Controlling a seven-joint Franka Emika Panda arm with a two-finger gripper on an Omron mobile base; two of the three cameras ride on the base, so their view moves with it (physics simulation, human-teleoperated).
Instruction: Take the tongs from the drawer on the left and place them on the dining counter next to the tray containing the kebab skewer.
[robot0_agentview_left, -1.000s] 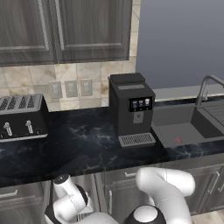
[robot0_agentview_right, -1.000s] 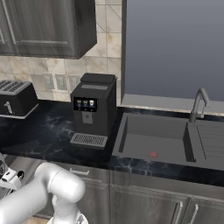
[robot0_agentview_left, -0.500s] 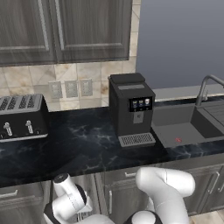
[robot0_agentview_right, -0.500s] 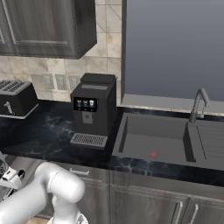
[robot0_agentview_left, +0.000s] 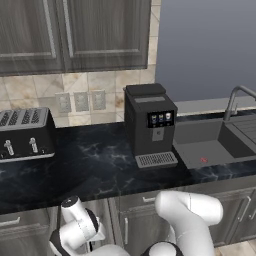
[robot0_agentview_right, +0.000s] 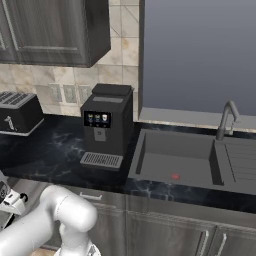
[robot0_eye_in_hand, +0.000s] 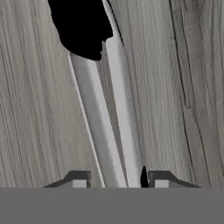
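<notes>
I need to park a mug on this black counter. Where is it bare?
Bare stretch between the toaster and the coffee machine, and the counter in front of both. Tighter between machine and sink.

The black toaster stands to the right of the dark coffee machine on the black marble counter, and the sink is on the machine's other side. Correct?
Not quite. In the left base view the black toaster stands left of the dark coffee machine on the black marble counter; the sink is to the machine's right.
</notes>
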